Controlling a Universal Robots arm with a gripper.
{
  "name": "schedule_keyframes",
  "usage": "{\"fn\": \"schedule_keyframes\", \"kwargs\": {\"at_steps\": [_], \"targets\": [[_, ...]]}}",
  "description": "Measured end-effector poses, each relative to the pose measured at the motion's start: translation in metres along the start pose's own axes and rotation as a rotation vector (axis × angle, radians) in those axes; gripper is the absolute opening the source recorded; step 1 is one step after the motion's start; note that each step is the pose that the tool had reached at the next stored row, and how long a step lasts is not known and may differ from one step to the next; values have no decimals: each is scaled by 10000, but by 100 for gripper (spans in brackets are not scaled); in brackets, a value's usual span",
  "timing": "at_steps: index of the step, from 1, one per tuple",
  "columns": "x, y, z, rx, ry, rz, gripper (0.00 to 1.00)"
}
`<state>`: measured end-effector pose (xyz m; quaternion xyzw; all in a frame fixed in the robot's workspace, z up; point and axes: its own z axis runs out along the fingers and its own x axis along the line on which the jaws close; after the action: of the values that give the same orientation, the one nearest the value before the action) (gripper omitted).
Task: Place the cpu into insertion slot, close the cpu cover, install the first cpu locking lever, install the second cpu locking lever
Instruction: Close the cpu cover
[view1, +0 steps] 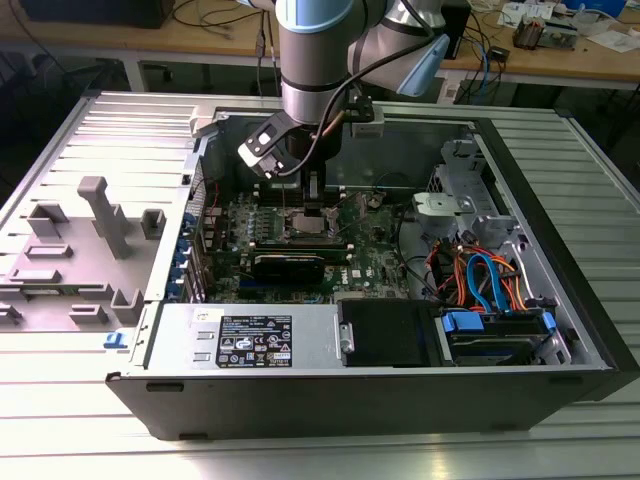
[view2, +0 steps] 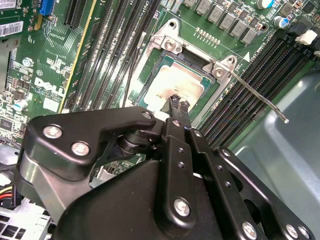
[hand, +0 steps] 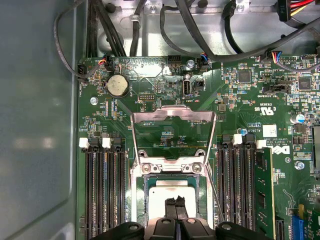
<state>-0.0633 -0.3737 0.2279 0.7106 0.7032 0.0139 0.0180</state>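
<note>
while the cpu cover (hand: 172, 116) stands open, claw (hand: 175, 201) touches the cpu (hand: 159, 196) centre.

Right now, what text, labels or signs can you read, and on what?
White sticker on the grey metal box, exterior view: print too small to read.
White lettering on the green board, both wrist views: too small or skewed to quote.
cpu under the gripper: no text visible.

You have bright, even light from above in the exterior view: the ribbed table (view1: 330, 455) looks pale, while the inside of the open case (view1: 400, 160) sits in shade. In the first wrist view a soft glare lies on the grey case wall (hand: 35, 142), and the cpu (hand: 172, 189) top looks washed out.
</note>
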Motion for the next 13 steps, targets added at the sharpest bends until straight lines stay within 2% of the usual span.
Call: {"fn": "schedule_keyframes", "kwargs": {"at_steps": [5, 8, 13], "targets": [[1, 2, -21, -1, 2, 0, 11], [3, 62, -18, 1, 1, -1, 11], [4, 83, -59, 95, 1, -1, 11]]}}
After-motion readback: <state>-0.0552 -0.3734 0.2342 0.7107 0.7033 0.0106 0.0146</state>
